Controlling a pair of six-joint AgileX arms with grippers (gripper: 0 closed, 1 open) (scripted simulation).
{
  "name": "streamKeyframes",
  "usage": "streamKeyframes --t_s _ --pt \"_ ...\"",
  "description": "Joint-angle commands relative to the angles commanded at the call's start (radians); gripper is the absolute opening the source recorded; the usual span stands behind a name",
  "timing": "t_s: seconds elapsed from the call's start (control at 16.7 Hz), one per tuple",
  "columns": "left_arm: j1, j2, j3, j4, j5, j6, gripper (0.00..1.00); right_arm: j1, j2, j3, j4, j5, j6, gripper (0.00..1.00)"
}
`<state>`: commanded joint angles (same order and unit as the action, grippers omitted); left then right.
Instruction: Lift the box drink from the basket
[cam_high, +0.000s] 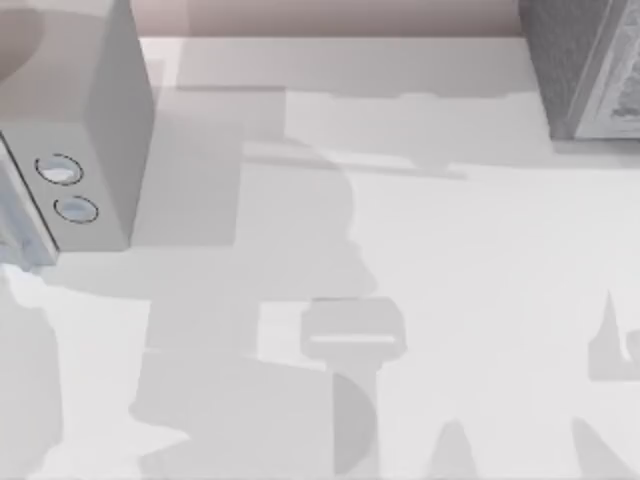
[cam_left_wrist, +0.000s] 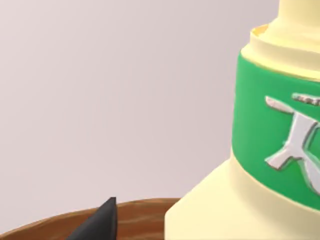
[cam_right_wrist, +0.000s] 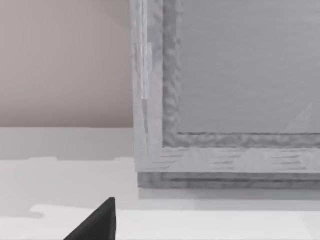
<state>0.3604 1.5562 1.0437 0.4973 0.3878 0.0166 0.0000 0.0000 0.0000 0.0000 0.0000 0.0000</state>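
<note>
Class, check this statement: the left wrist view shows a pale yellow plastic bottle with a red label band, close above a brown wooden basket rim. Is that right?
One detail is wrong. The pale yellow plastic bottle carries a green label band, not a red one, as the left wrist view shows. The rest holds: it stands close above the brown wooden basket rim.

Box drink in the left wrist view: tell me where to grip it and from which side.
Grip the box drink on its green-banded label, probably from the side: that band is straight-walled, while the shoulder below flares and the neck above narrows. A dark fingertip of the left gripper shows beside the brown basket rim.
</note>
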Motion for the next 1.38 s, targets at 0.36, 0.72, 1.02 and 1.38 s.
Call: streamKeyframes --t_s 0.36,0.72,1.02,1.38 --pt "0.0 0.0 0.0 0.0 0.0 0.0 0.7 0.0 0.0 0.0 0.0 0.0 0.0 1.0" --pt "0.0 0.0 0.0 0.0 0.0 0.0 0.25 0.0 0.0 0.0 0.0 0.0 0.0 1.0" --pt "0.0 0.0 0.0 0.0 0.0 0.0 0.0 0.0 0.0 0.0 0.0 0.0 0.0 1.0" --pt "0.0 0.0 0.0 0.0 0.0 0.0 0.0 0.0 0.0 0.0 0.0 0.0 0.0 1.0"
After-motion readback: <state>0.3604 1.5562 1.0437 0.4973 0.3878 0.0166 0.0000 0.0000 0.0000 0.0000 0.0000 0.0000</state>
